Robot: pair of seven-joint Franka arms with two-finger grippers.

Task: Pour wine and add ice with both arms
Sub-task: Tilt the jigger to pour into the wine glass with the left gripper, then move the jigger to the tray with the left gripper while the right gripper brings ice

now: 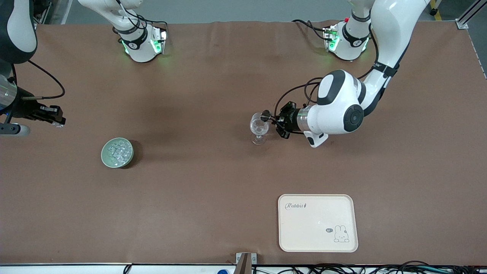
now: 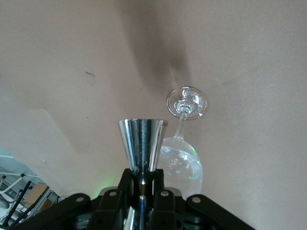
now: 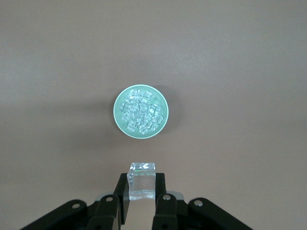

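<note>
1. Brown tabletop [image 1: 213, 198] all round, and the left gripper [image 1: 271, 121] is held well up at the stemmed glass [image 1: 259, 129], near table centre toward the left arm's end.
2. Its fingers are clamped on a shiny steel jigger [image 2: 142, 143], whose flared mouth points past the glass bowl; the left wrist view shows the glass foot [image 2: 187, 102] on the table.
3. Over at the right arm's end, the right gripper [image 1: 56, 121] hangs above bare table, at about 10 o'clock from the pale green bowl [image 1: 117, 152].
4. Its fingers are pinched narrowly on one clear ice cube [image 3: 142, 181].
5. The rest of the ice [image 3: 140, 111] lies heaped in that bowl.
6. A cream rabbit tray [image 1: 318, 222] lies at 5 o'clock from the glass, nearer the front camera.
</note>
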